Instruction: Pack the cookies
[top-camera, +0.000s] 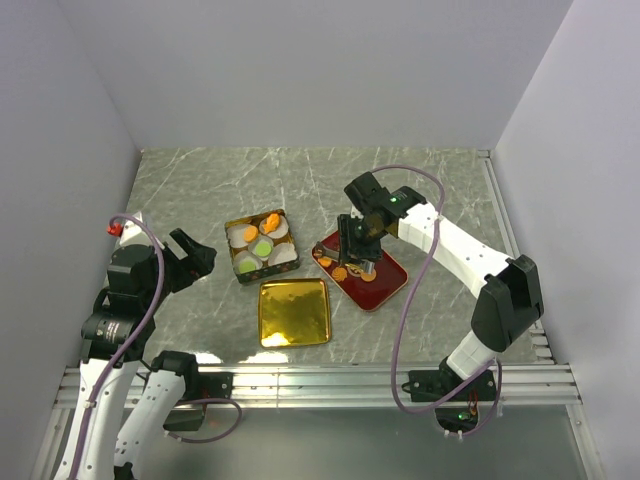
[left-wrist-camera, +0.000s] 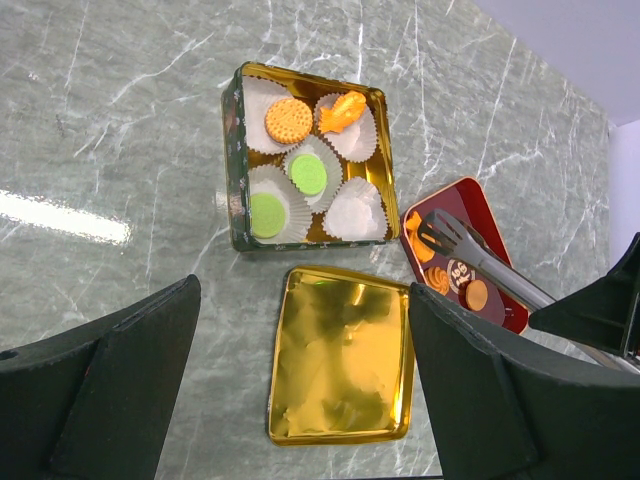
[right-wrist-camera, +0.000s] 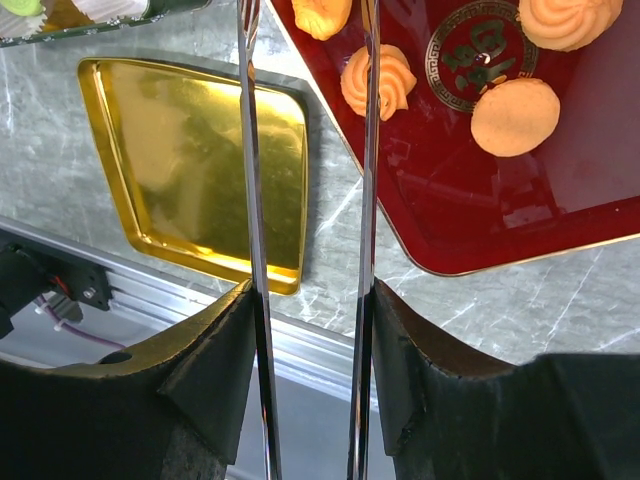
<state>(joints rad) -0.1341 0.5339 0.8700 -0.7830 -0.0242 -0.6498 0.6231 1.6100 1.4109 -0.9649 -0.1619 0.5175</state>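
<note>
On the red tray (right-wrist-camera: 570, 190) cookies (right-wrist-camera: 515, 117) flank an illegible gold emblem (right-wrist-camera: 482, 52).

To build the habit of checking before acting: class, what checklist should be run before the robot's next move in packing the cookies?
1. Right pincer shut on the silver metal tongs: ok.
2. Tongs' tips above the glossy red tray of orange cookies: ok.
3. Cookie between the tips: cannot tell.
4. Empty white paper cup free in the square gold-lined tin: ok.
5. Square gold lid off the tin: ok.
6. Left pincer open, away from the tin: ok.
</note>
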